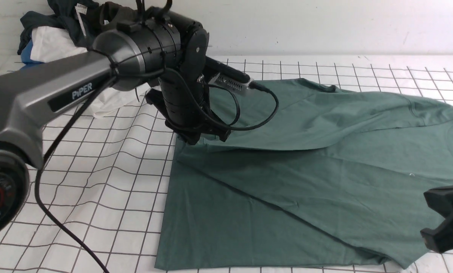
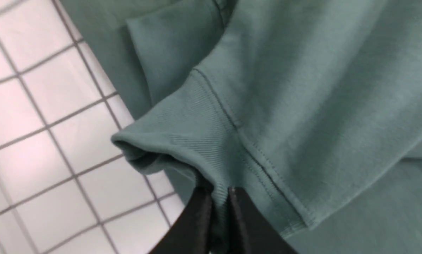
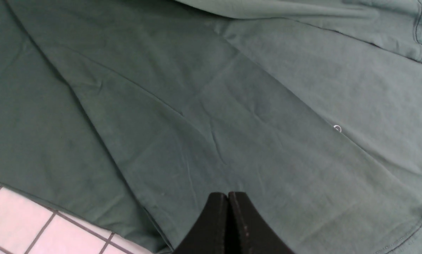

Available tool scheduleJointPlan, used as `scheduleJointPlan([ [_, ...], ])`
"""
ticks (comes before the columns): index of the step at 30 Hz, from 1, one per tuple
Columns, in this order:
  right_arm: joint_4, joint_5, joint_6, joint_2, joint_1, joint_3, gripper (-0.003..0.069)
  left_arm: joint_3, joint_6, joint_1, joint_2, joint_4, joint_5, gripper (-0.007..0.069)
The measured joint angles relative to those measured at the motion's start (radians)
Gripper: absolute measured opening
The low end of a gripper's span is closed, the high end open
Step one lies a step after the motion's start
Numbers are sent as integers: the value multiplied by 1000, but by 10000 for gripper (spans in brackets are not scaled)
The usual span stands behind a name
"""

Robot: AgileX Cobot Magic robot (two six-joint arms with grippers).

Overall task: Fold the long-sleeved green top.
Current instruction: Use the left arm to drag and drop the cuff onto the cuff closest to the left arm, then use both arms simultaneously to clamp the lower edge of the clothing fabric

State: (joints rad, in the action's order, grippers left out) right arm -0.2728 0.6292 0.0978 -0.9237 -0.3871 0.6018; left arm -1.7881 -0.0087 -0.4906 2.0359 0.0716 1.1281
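Across the gridded worktop [image 1: 109, 170], the green long-sleeved top [image 1: 306, 182] lies spread, centre to right. Left claw [image 2: 219, 193] pinches its ribbed cuff [image 2: 182, 134] at the far left; right claw [image 3: 228, 197] is closed and empty over the near-right fabric.

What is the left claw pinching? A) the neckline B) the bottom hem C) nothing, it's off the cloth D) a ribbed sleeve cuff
D: the left wrist view shows the left claw shut on the ribbed cuff of the green long-sleeved top, with cloth bunched between its fingers.
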Motion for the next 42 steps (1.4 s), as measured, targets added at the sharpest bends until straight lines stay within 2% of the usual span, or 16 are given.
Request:
scheduleJointPlan([
  [6, 6, -13, 0, -15, 0, 0, -10, -1, 22, -4, 21, 3, 71, 36],
  [11, 9, -17, 0, -15, 0, 0, -10, 3, 42, -4, 48, 25, 81, 143],
  [13, 9, -17, 0, -15, 0, 0, -10, 3, 42, -4, 14, 41, 83, 227],
  [14, 9, -17, 0, -15, 0, 0, -10, 3, 42, -4, 14, 41, 83, 227],
  [16, 9, -17, 0, -15, 0, 0, -10, 3, 42, -4, -39, 47, 91, 298],
  [19, 9, -19, 0, -15, 0, 0, -10, 3, 41, -4, -102, 48, 100, 355],
  [24, 11, -28, 0, -15, 0, 0, -10, 4, 44, -4, -125, 25, 101, 375],
  [29, 13, -20, 0, -15, 0, 0, -10, 104, 108, -34, -151, -83, 98, 370],
  [33, 23, -13, 0, -15, 0, 0, -10, 385, 329, -152, -235, -143, 97, 370],
  [37, 56, -22, -7, -15, 0, 0, -10, 540, 474, -191, -260, -112, 50, 370],
  [39, 90, -27, -29, -15, 0, 0, -10, 648, 590, -193, -256, -59, -86, 370],
  [42, 118, -31, -54, -15, 0, 0, -10, 714, 671, -190, -241, -21, -180, 353],
])
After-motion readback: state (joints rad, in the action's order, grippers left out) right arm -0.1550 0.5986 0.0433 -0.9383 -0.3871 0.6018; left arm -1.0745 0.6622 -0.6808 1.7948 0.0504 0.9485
